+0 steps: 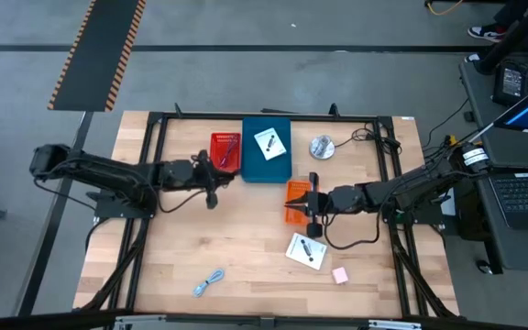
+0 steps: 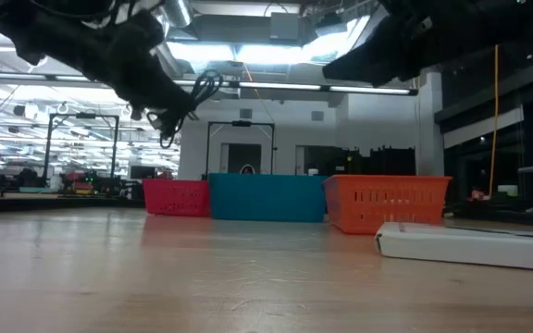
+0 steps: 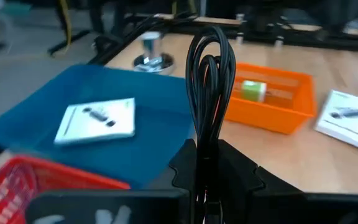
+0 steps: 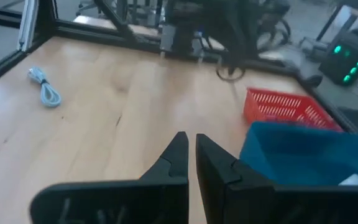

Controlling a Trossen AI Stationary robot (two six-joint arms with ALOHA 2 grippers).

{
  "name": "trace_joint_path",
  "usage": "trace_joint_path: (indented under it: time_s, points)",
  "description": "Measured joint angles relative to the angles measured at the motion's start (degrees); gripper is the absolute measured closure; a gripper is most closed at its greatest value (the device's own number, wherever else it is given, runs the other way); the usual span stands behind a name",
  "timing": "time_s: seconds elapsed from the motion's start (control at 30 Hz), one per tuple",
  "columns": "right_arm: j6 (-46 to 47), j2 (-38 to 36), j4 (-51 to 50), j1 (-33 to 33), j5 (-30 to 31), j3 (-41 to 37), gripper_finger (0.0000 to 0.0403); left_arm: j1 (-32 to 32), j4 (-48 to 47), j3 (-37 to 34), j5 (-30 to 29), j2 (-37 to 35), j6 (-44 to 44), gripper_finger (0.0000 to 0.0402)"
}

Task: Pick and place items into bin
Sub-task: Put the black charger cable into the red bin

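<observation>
Black coiled cable hangs pinched in the left gripper, whose fingers are closed tight on the loops, holding the bundle lifted off the wood beside the red bin and just short of the blue bin, probably so it can be carried over a rim and dropped in. One white card already lies inside the blue bin. On the other side of the blue bin, the right gripper hovers at the orange bin, its fingers nearly together with nothing between them. Farther from the blue bin, on bare wood, wait the second white card, the pink block and the light-blue cable.
</observation>
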Motion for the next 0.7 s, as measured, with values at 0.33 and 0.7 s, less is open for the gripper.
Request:
trace_joint_path:
  time_s: [0.33, 0.7]
  points:
    - [-0.9, 0.0, 1.2, -3.5, 0.1, 0.0, 0.0391, 4.7, -1.6, 2.6, -4.6, 0.3, -2.1, 0.0369]
    - [-1.2, 0.0, 0.0, -6.5, 0.1, 0.0, 0.0391, 14.3, -23.9, 17.0, -5.9, 8.8, -8.7, 0.0369]
